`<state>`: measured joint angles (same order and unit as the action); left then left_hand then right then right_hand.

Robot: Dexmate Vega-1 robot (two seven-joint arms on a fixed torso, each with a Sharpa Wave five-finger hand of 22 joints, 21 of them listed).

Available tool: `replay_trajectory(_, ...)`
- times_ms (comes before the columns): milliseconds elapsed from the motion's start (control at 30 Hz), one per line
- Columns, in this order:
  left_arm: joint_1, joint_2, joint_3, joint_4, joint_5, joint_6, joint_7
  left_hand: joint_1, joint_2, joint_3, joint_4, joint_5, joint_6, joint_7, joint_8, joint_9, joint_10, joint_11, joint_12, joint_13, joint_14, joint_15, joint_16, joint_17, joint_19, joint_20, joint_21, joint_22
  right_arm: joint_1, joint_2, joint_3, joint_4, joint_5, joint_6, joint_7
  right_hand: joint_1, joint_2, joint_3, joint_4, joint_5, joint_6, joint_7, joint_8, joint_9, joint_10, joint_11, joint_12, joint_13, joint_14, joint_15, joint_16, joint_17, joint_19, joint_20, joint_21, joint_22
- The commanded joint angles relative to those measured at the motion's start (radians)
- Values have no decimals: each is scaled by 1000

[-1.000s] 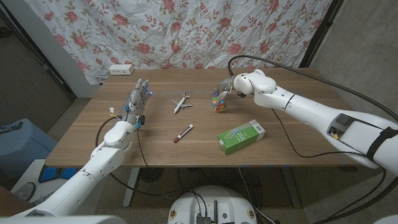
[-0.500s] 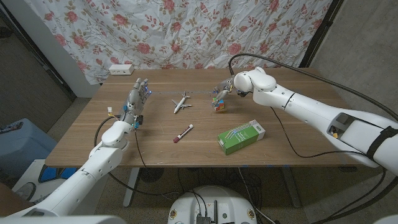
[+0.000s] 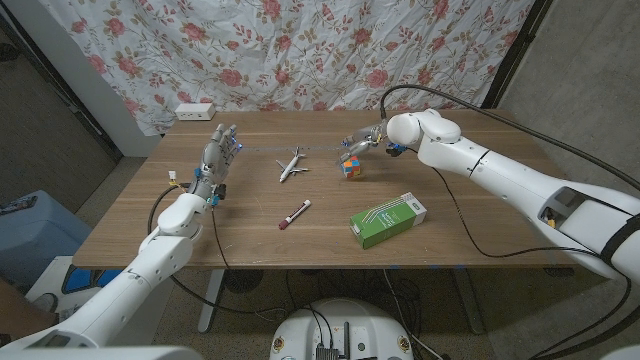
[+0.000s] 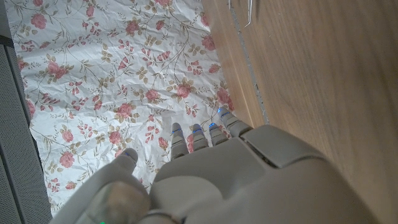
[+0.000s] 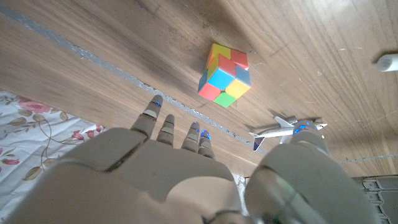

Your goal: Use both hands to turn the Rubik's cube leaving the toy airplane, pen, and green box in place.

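Observation:
The Rubik's cube stands by itself on the table right of the middle; in the right wrist view the cube lies beyond my fingertips with a gap between them. My right hand hovers just behind the cube, fingers spread, holding nothing. The white toy airplane lies left of the cube. A red and white pen is nearer the front, and the green box lies at the front right. My left hand is raised at the table's left side, fingers apart and empty.
A white power strip sits at the table's back left corner. The flowered curtain hangs close behind the table. Bare wood runs along the front edge between pen and left arm.
My right hand has let go of the cube and pulled back to the right. The cube now stands free, turned a little. My left hand has barely moved.

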<state>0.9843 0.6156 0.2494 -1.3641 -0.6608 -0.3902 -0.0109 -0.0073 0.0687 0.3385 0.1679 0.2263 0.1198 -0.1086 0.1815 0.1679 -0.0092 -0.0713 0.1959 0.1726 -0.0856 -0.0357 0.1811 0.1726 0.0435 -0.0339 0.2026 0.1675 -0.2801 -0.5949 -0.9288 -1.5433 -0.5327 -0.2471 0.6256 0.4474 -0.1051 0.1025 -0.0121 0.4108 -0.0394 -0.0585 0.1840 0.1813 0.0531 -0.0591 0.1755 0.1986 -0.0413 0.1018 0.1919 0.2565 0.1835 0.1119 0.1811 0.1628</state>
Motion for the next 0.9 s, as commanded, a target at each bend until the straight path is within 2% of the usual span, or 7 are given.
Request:
replay_trajectory(33, -31, 4, 8, 61, -18, -27, -83, 10, 85, 5, -1, 5, -2, 9, -2, 3, 1, -1, -2, 0, 6, -54, -1, 0, 8, -30, -4, 3, -58, -32, 77, -3, 163, 48, -120, -8, 16, 1, 10, -4, 18, 30, 11, -2, 8, -8, 11, -4, 8, -15, 10, -5, 6, -29, 4, 3)
replay_trajectory(300, -34, -5, 6, 71, -24, -39, -84, 11, 86, 7, -1, 5, 0, 15, -1, 3, 3, -2, -2, 0, 6, -54, -2, 0, 7, -31, -5, 3, -120, -68, 122, -39, 223, 53, -219, -11, 23, -1, 10, -12, 42, 44, 16, -4, 31, -7, 19, -9, 25, -26, 16, -16, 17, -59, 6, 2)
replay_trajectory(333, -35, -7, 6, 74, -25, -42, -85, 11, 86, 7, -1, 5, 0, 14, -1, 3, 3, -3, -2, 0, 6, -55, -2, 0, 8, -31, -5, 3, -141, -74, 141, -41, 249, 63, -243, -12, 23, -2, 10, -12, 45, 45, 17, -4, 32, -7, 19, -10, 27, -28, 16, -16, 17, -59, 6, 2)
replay_trajectory(667, -59, -26, 14, 108, -19, -67, -95, 11, 86, 10, -2, 5, 1, 17, -1, 3, 3, -3, -3, 0, 6, -55, -2, 0, 7, -31, -6, 3, -224, -106, 212, -54, 378, 103, -329, -23, 32, -4, 16, -18, 56, 40, 17, -5, 43, -3, 21, -12, 33, -31, 19, -20, 23, -69, 7, 2)
replay_trajectory(900, -73, -38, 23, 128, -6, -78, -90, 12, 86, 11, -2, 5, 1, 18, -1, 3, 1, -4, -4, 0, 5, -55, -3, 0, 6, -31, -8, 3, -262, -118, 245, -52, 441, 130, -380, -46, 40, -10, 27, -26, 75, 39, 20, -5, 55, 0, 23, -13, 43, -39, 24, -21, 28, -73, 7, 2)
